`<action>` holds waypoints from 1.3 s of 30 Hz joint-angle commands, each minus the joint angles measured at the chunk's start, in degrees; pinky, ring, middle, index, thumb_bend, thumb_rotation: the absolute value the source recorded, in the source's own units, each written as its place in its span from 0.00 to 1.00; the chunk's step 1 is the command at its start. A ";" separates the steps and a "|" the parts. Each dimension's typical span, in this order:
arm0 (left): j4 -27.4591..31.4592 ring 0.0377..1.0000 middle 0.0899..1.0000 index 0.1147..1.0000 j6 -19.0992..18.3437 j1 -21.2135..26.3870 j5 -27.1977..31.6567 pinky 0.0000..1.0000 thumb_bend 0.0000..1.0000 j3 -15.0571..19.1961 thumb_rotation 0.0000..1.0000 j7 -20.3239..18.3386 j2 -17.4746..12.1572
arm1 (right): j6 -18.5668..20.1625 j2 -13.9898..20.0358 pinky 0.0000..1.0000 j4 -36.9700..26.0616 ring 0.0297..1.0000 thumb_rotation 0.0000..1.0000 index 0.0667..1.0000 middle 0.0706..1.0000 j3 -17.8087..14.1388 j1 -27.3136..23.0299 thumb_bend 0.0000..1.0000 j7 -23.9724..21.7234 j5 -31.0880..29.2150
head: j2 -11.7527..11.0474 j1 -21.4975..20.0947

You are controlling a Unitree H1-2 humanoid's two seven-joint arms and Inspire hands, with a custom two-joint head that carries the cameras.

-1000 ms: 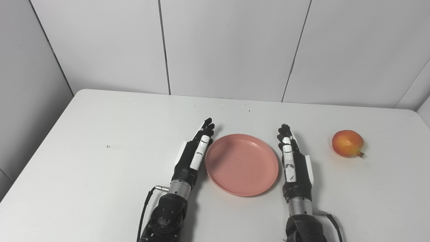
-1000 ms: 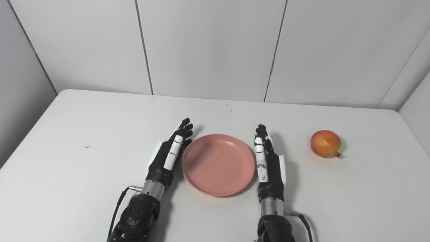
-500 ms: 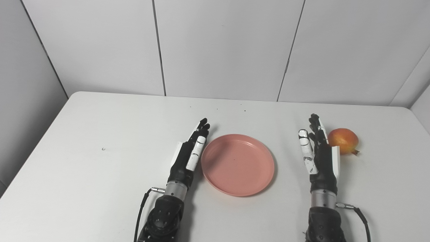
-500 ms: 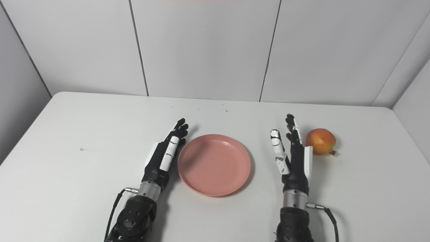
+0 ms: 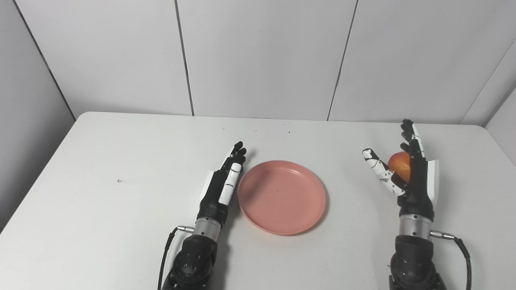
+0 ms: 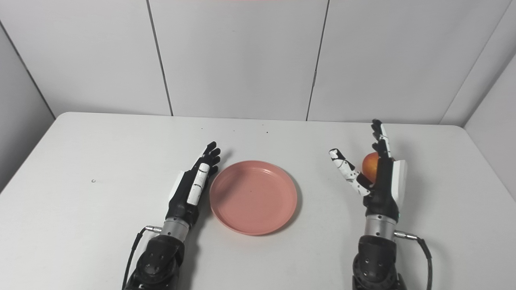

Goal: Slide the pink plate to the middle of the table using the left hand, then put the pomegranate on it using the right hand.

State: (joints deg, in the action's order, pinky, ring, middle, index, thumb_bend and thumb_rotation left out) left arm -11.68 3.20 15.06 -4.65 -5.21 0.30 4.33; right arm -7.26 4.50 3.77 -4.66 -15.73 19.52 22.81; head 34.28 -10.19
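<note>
Right hand stands edge-up with fingers spread and thumb splayed leftward, the pomegranate partly hidden between thumb and fingers; contact is unclear. Left of it, mid-table, lies the pink plate. Left hand, fingers straight together, rests against its left rim.

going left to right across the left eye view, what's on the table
left hand → pink plate → right hand, open, with the pomegranate showing between its thumb and fingers.
</note>
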 commanded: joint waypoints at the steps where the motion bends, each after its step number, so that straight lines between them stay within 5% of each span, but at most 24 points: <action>1: 0.37 0.95 0.95 0.93 1.85 1.04 0.28 0.94 0.58 0.21 1.00 -0.28 -0.45 | 1.72 2.12 0.87 -1.80 0.89 0.49 0.87 0.88 -0.78 -3.05 0.68 0.43 1.85 | -0.15 -0.64; 14: 1.29 0.94 0.94 0.93 2.08 0.34 2.34 0.94 0.56 0.83 1.00 -1.48 -1.72 | 12.01 5.24 0.80 -2.08 0.87 0.42 0.87 0.88 -0.43 -5.23 0.75 -0.62 7.56 | -0.90 -6.03; 39: 0.38 0.96 0.96 0.95 3.20 0.62 5.40 0.97 0.57 1.76 1.00 -4.32 -3.87 | 18.15 9.89 0.74 11.01 0.84 0.44 0.87 0.87 2.13 -10.74 0.82 0.65 11.42 | -1.09 -9.68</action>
State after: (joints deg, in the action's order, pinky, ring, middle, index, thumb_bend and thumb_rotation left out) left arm -11.45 5.41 15.12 -0.04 -3.79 -3.31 1.02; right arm 10.43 13.10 15.72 -2.41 -23.65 18.95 33.69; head 33.05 -20.39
